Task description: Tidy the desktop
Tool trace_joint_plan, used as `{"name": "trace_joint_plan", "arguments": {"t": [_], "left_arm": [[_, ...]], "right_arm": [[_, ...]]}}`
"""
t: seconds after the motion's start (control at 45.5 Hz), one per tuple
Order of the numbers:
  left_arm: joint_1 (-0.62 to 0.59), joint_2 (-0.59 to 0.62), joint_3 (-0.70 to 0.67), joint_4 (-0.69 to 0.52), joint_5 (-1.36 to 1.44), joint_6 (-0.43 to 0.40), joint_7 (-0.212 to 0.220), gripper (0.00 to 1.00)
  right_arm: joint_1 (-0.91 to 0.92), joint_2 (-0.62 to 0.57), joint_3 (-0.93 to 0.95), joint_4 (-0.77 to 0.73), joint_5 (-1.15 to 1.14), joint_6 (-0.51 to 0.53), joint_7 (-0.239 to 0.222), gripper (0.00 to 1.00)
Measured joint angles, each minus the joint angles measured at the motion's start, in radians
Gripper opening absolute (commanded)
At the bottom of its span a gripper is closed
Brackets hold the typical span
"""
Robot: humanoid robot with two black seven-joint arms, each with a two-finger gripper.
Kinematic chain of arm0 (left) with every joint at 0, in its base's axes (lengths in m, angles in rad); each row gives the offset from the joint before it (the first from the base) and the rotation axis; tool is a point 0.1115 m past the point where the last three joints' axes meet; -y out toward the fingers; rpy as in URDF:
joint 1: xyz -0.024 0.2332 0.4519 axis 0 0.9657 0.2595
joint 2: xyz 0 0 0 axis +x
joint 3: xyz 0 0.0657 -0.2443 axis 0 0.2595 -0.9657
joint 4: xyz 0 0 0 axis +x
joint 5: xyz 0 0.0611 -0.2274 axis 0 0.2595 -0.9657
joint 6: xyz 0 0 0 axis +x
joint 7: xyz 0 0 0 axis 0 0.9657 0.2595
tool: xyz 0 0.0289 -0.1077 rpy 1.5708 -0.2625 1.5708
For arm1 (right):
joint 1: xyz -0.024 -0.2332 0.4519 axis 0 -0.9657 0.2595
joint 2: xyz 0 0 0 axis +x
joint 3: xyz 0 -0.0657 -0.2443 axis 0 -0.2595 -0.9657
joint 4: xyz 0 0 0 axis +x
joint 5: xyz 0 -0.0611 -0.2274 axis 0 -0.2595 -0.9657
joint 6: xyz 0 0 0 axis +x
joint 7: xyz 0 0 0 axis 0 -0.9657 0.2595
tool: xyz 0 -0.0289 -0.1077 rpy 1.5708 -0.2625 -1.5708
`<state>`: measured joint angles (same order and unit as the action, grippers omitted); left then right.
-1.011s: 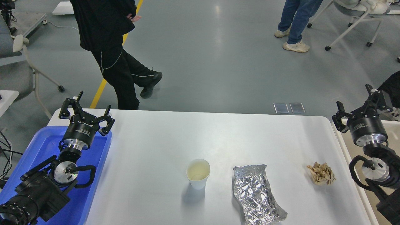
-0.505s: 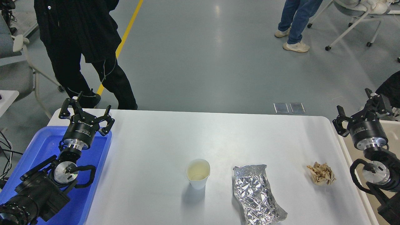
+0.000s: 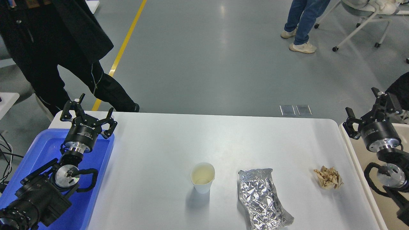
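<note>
The white desktop (image 3: 198,140) fills the middle of the head view. On it stand a white paper cup (image 3: 202,177) with pale liquid, a crumpled silver foil bag (image 3: 262,199) to its right, and a crumpled beige paper wad (image 3: 328,177) near the right edge. My left gripper (image 3: 88,111) is open and empty above the far end of the blue tray (image 3: 38,150). My right gripper (image 3: 367,110) is open and empty above the far end of the beige-white bin (image 3: 354,153), right of the desktop.
A person in black (image 3: 57,54) stands just behind the desktop's far left corner. Another person in jeans (image 3: 303,22) and a wheeled chair (image 3: 364,19) are far back on the grey floor. A yellow floor line (image 3: 124,41) runs behind the table.
My right gripper has turned slightly in place. The person in black has walked left behind the table. My left arm has not moved.
</note>
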<state>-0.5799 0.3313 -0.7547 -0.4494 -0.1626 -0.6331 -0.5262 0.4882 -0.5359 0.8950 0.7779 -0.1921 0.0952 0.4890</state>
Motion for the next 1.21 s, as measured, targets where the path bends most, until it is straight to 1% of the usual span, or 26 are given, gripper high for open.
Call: {"name": "trace_joint_plan", "arguments": {"t": [0.198, 0.242, 0.286, 0.462, 0.637, 0.791, 0.989, 1.121, 1.209], "left_arm": [[0.000, 0.000, 0.000, 0.000, 0.000, 0.000, 0.000, 1.00], [0.000, 0.000, 0.000, 0.000, 0.000, 0.000, 0.000, 1.00], [0.000, 0.000, 0.000, 0.000, 0.000, 0.000, 0.000, 1.00], [0.000, 0.000, 0.000, 0.000, 0.000, 0.001, 0.000, 1.00], [0.000, 0.000, 0.000, 0.000, 0.000, 0.001, 0.000, 1.00], [0.000, 0.000, 0.000, 0.000, 0.000, 0.001, 0.000, 1.00], [0.000, 0.000, 0.000, 0.001, 0.000, 0.001, 0.000, 1.00], [0.000, 0.000, 0.000, 0.000, 0.000, 0.001, 0.000, 1.00], [0.000, 0.000, 0.000, 0.000, 0.000, 0.001, 0.000, 1.00]], "right_arm": [[0.077, -0.118, -0.191, 0.000, 0.000, 0.001, 0.000, 1.00], [0.115, -0.164, -0.273, 0.000, 0.000, 0.004, -0.001, 1.00], [0.129, -0.176, -0.304, 0.000, 0.000, 0.004, -0.001, 1.00], [0.253, -0.257, -0.541, 0.007, -0.003, 0.010, 0.000, 1.00], [0.340, -0.306, -0.682, 0.046, -0.056, 0.012, 0.000, 1.00], [0.405, -0.352, -0.741, 0.138, -0.174, 0.013, 0.000, 1.00], [0.501, -0.394, -0.782, 0.292, -0.409, 0.014, 0.001, 1.00], [0.578, -0.404, -0.826, 0.367, -0.568, 0.015, 0.000, 1.00], [0.650, -0.397, -0.898, 0.401, -0.679, 0.015, 0.000, 1.00]]}}
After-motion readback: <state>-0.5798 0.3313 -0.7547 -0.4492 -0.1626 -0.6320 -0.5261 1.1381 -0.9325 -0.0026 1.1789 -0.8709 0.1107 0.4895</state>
